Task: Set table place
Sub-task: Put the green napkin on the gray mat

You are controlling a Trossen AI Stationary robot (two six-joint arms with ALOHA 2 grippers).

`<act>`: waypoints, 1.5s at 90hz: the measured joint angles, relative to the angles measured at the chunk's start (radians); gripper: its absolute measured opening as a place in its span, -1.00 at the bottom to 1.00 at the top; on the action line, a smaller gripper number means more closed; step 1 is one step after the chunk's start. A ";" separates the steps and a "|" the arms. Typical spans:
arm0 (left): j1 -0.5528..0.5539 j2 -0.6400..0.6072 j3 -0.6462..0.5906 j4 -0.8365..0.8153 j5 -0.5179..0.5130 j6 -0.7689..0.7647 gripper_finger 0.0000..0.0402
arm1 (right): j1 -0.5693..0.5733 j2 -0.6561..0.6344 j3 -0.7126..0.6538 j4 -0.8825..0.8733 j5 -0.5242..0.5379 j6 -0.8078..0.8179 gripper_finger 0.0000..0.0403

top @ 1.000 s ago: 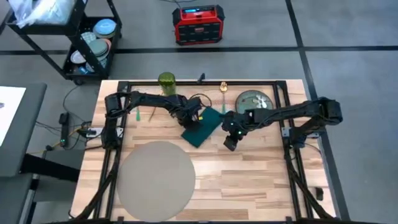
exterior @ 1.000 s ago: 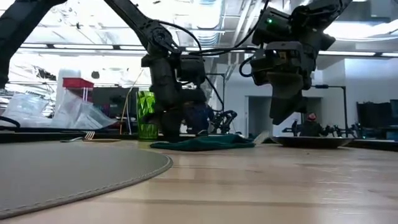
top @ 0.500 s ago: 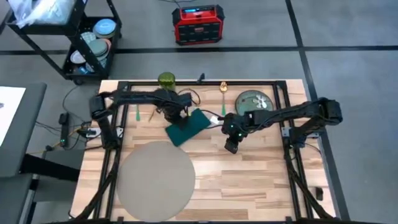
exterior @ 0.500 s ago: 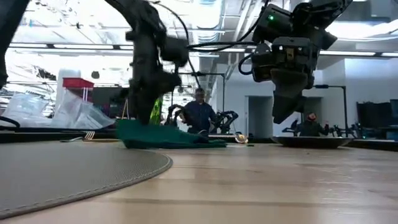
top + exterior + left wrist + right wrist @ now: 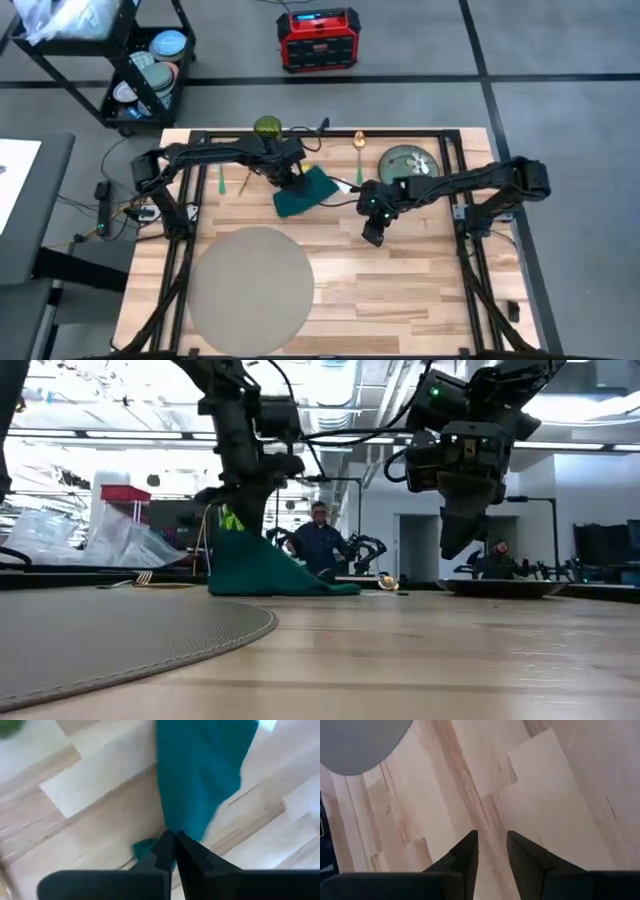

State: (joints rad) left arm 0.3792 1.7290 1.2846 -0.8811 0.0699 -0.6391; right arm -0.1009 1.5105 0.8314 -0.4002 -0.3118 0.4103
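Near the back of the table [image 5: 420,270], my left gripper [image 5: 171,851] pinches the green cloth [image 5: 302,190] to lift it; my right gripper [image 5: 492,851] waits, slightly open.

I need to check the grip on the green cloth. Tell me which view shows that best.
The left wrist view: the left gripper is shut on the cloth, which hangs toward the table. The low view shows the cloth lifted at one corner. The high view shows its position. The right wrist view misses it.

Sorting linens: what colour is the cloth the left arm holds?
Dark teal-green, plain; the cloth shows best in the left wrist view.
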 joint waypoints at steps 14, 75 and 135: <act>-0.033 0.051 -0.002 -0.010 0.101 -0.066 -1.00 | 0.000 0.000 0.000 -0.015 -0.002 0.007 -0.54; -0.239 -0.354 -0.430 -0.139 0.241 -0.494 -1.00 | 0.000 0.000 0.000 -0.028 -0.006 0.000 -0.54; -0.571 -0.890 -0.676 -0.186 0.165 -1.245 -1.00 | -0.006 0.000 0.000 -0.008 -0.006 0.000 -0.54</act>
State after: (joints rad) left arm -0.1915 0.8394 0.6086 -1.0669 0.2350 -1.8838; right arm -0.1066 1.5105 0.8313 -0.4079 -0.3175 0.4099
